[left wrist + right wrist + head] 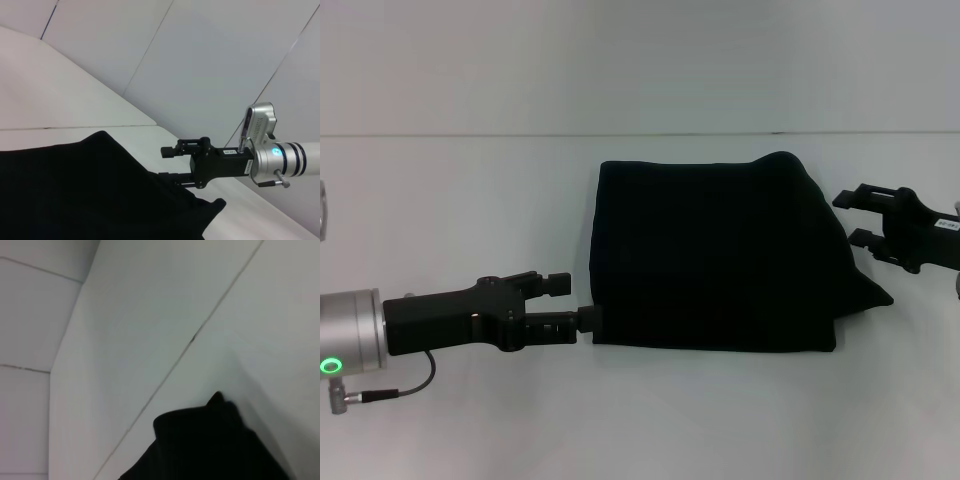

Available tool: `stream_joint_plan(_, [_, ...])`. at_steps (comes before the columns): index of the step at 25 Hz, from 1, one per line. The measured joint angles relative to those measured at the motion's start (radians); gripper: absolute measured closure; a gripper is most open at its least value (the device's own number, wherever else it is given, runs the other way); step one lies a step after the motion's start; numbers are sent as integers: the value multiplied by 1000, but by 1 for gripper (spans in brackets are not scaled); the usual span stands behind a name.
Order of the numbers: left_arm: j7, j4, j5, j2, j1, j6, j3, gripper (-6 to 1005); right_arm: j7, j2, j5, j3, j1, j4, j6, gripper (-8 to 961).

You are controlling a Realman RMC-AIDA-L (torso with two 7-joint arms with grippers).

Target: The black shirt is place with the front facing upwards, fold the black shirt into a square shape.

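Reaching in from the left, the left gripper [577, 301] has its fingers spread, the lower fingertip [590, 319] hovering above the near left corner of the black shirt [715, 255]. That shirt lies mid-table [440, 200], folded into a soft, matte, roughly square bundle, one pointed flap sticking out at its right; no lettering shows. Just beside that edge, the right gripper [854, 219] hangs with fingers apart, partly cut off.
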Motion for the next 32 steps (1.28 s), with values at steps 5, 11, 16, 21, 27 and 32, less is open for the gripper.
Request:
stream_joint_plan(5, [0, 0, 0, 0, 1, 1, 3, 49, -3, 5, 0, -18, 9, 0, 9, 276])
stream_joint_plan(11, [-1, 0, 0, 0, 2, 2, 3, 49, -19, 6, 0, -47, 7, -12, 11, 328])
stream_joint_plan(16, [-3, 0, 0, 0, 2, 3, 3, 48, -50, 8, 0, -54, 11, -14, 9, 469])
stream_joint_plan(21, [-5, 0, 0, 0, 2, 4, 3, 49, -58, 8, 5, -53, 12, -15, 5, 639])
stream_joint_plan(27, [-5, 0, 0, 0, 2, 4, 3, 48, -73, 8, 6, -46, 12, -16, 0, 821])
stream_joint_plan(32, [-5, 0, 0, 0, 2, 4, 1, 48, -99, 8, 16, -43, 14, -33, -5, 952])
